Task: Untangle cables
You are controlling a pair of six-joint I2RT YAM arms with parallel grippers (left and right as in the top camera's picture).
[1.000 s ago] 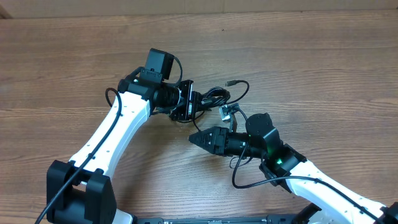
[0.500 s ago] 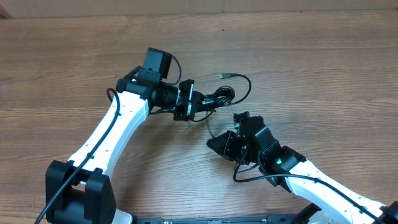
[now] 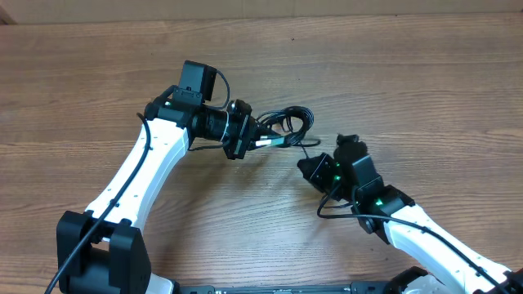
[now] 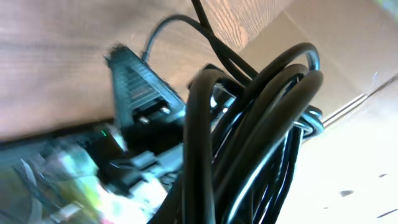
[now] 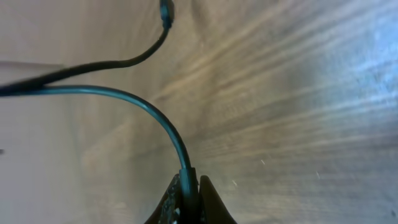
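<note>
Two sets of fingers, both gripping cable. Overhead, the left fingers (image 3: 261, 140) are clamped on the coiled cables (image 3: 288, 122), bundle at 3 o'clock of them, mid wooden bench (image 3: 425, 82); its loops fill the left wrist view. The right fingers (image 3: 306, 166), at 5 o'clock of the bundle & near it, are pinched tight on one thin strand (image 5: 146, 102) arcing twd 10 o'clock in the right wrist view; a 2nd cord w/ small plug (image 5: 165, 12) runs above it
</note>
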